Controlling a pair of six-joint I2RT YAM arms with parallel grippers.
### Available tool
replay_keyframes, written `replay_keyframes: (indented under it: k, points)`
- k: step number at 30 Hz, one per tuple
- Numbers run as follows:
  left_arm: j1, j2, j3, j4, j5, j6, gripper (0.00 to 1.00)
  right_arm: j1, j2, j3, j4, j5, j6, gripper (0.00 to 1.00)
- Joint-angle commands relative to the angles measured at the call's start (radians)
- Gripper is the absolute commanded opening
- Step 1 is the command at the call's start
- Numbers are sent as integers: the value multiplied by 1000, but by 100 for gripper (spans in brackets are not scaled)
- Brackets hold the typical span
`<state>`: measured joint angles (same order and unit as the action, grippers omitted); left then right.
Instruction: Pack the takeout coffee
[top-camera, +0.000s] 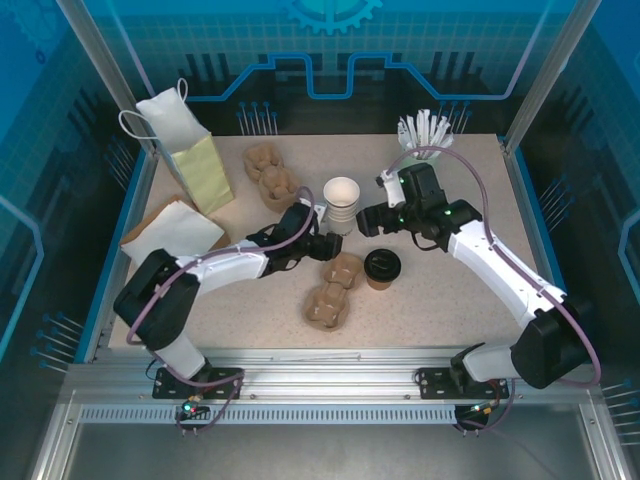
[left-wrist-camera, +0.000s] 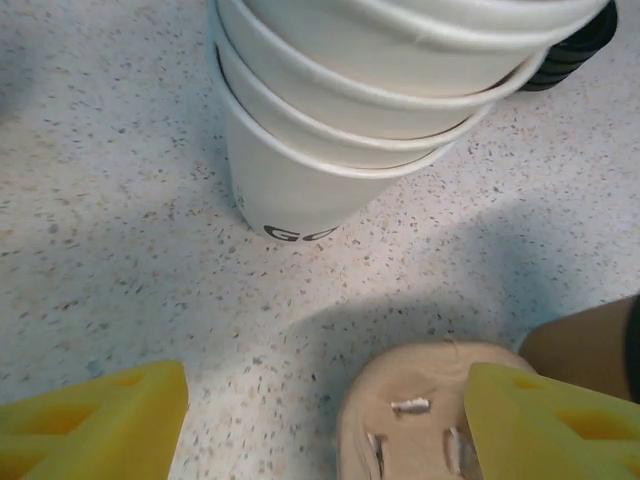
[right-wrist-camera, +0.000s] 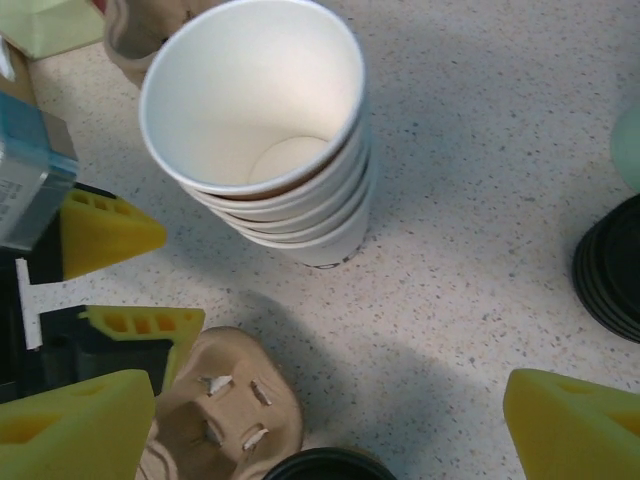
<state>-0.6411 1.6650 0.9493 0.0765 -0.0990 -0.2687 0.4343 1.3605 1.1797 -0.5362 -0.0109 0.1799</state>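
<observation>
From above, the takeout coffee (top-camera: 382, 268) is standing upright near the middle of the table (top-camera: 260, 320), a little toward the near edge. It is sitting just beside the right end of a cup carrier (top-camera: 335, 290) but is not yet in it. The left gripper (top-camera: 325, 245) is hovering at the carrier's far end, and the right gripper (top-camera: 372, 222) is hanging just beyond the coffee. Both are close to a stack of white cups (top-camera: 341, 203). A paper bag (top-camera: 190, 150) is standing open at the far left corner, likely waiting for the loaded carrier, with a second carrier (top-camera: 268, 172) lying beside it. In the left wrist view, the left gripper (left-wrist-camera: 320, 430) is holding its jaws wide apart, gripping nothing. The carrier's end is lying below them, the coffee's brown side is showing at the right edge (left-wrist-camera: 585, 345), and the white cups are rising just ahead. In the right wrist view, the right gripper (right-wrist-camera: 320, 430) is likewise holding its jaws wide apart and carrying nothing. It is hanging over bare table between the white cups and the rim of the coffee at the bottom edge (right-wrist-camera: 320, 465), placed, it seems, for reaching the coffee. A stack of spare black lids (right-wrist-camera: 612, 268) is lying off to the right.
</observation>
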Motion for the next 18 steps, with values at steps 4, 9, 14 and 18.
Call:
replay_keyframes:
  k: [4, 9, 14, 18]
  points:
    - [11, 84, 53, 182, -51, 64, 73, -43, -54, -38, 10, -30, 15, 92]
    - [15, 128, 48, 265, -93, 83, 68, -47, -53, -40, 1, -35, 18, 92]
    - [16, 160, 62, 293, -123, 93, 61, -46, -43, -32, -1, -43, 20, 92]
    - [17, 183, 68, 318, -138, 97, 59, -46, -34, -28, -2, -51, 23, 92]
